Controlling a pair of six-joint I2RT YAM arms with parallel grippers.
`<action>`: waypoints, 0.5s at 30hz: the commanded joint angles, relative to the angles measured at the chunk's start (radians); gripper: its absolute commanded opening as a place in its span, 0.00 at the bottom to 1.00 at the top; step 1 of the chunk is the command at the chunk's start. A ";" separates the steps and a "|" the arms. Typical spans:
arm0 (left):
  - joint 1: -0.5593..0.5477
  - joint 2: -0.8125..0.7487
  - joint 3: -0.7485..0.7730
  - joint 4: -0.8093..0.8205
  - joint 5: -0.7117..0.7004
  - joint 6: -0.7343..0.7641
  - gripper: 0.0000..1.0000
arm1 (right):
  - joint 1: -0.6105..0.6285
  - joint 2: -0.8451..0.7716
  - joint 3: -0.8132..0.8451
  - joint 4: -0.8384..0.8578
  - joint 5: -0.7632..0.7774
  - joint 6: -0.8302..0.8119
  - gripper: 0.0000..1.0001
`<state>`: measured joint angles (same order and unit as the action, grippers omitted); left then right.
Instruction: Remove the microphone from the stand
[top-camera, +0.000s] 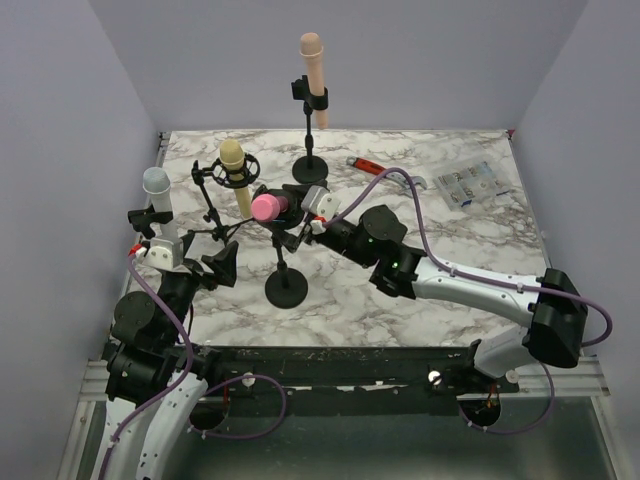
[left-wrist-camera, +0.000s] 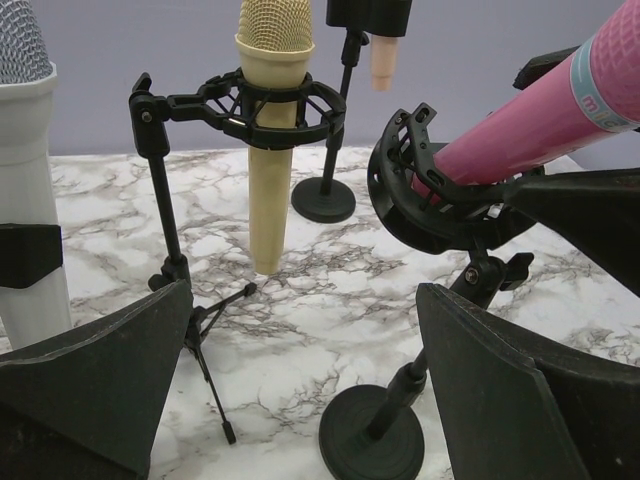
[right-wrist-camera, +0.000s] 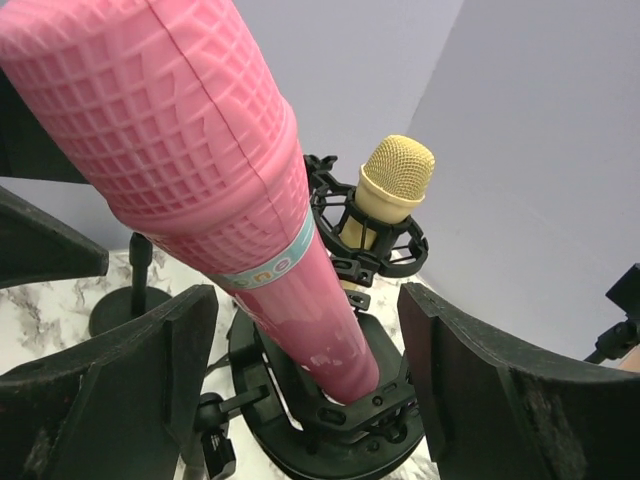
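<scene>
Black-fingered right claw (right-wrist-camera: 305, 298) stands partly open, one finger on each side of the pink microphone (right-wrist-camera: 200, 150), with a visible gap between each pad and the pink body; no grip on it is evident. Said microphone sits tilted, its lower end seated in the black ring cradle (right-wrist-camera: 330, 430) of its stand (top-camera: 287, 290), whose round base rests on the marble surface (top-camera: 350, 300) near the middle of the front half. Left claw (left-wrist-camera: 305, 295) is spread wide and holds nothing; it hovers high at the front left of the surface, facing the stands, apart from all of them. Just beyond the pink microphone, a cream microphone (top-camera: 233, 165) hangs upright in a black shock mount (left-wrist-camera: 250, 105) carried on a thin tripod stand (left-wrist-camera: 170, 230), its lower end clear of the surface. At the far left, a white microphone (top-camera: 158, 195) stands upright in a black clip close to the left arm. Towards the back, a peach microphone (top-camera: 313, 60) is clipped upright on a tall stand with a round base (top-camera: 310, 170). A small red object (top-camera: 365, 165) lies beside that base, and a clear packet (top-camera: 470, 185) lies near the back right corner, well apart from both claws.
</scene>
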<state>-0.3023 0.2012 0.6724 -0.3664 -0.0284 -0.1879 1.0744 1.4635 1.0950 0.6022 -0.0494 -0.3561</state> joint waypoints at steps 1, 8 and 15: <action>0.005 -0.009 -0.007 0.020 0.022 0.008 0.99 | 0.006 0.022 0.035 0.088 0.036 -0.031 0.79; 0.005 -0.009 -0.007 0.022 0.017 0.010 0.99 | 0.006 0.045 0.047 0.114 0.044 -0.057 0.73; 0.006 -0.003 -0.008 0.022 0.015 0.011 0.99 | 0.006 0.077 0.054 0.142 0.044 -0.082 0.64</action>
<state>-0.3023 0.2012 0.6720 -0.3626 -0.0277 -0.1867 1.0744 1.5158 1.1240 0.6804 -0.0292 -0.4114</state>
